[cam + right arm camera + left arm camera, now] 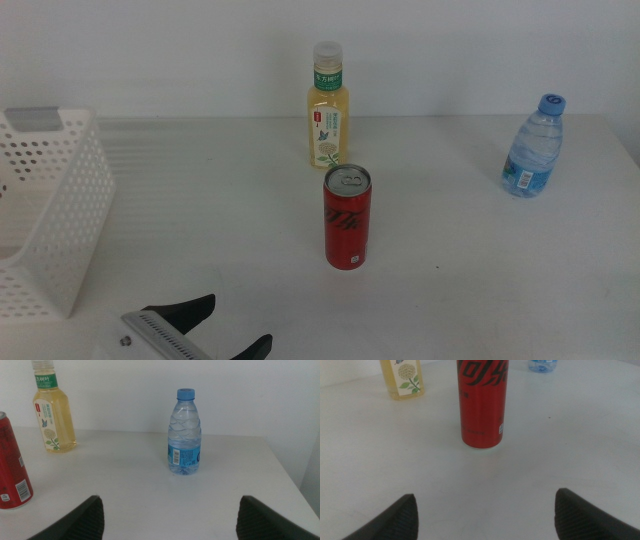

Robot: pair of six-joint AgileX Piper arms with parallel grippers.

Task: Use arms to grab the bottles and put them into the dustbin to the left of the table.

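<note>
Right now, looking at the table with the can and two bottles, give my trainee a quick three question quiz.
1. True or false: the red can lies on its side.
2. Which stands nearest the left gripper? A: yellow-drink bottle B: red can C: water bottle
3. Fill in: the white dustbin sits at the table's ____ side in the middle view.

Key: 1 false, it stands upright. 2 B. 3 left.

The left gripper's jaws are open; the right gripper, also open, faces the water bottle.
</note>
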